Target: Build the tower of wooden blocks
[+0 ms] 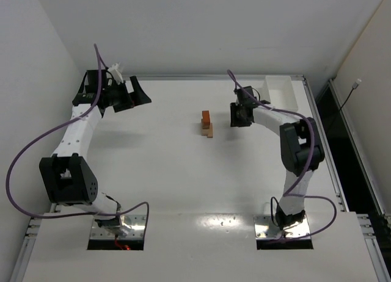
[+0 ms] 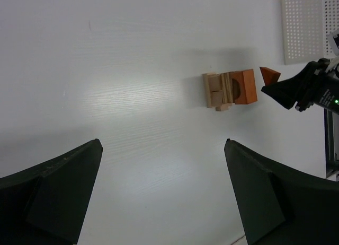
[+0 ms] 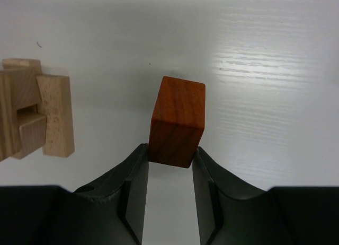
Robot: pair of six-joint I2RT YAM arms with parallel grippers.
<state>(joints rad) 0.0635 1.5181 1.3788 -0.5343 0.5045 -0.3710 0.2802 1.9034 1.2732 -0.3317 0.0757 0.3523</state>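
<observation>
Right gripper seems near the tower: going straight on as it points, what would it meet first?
Probably bare table; the tower sits off the line of the right gripper, depth unclear.

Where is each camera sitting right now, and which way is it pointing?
Top external: above and behind the bases, looking down at the table; both arms, the left hand and the right hand show.
Left wrist: on the left arm, facing across the table at the tower; its own open fingers frame the bottom.
Right wrist: looking down past its fingers, clamped on a reddish block.
Shared: all views show the tower; the left wrist also sees the right hand with that block.
</observation>
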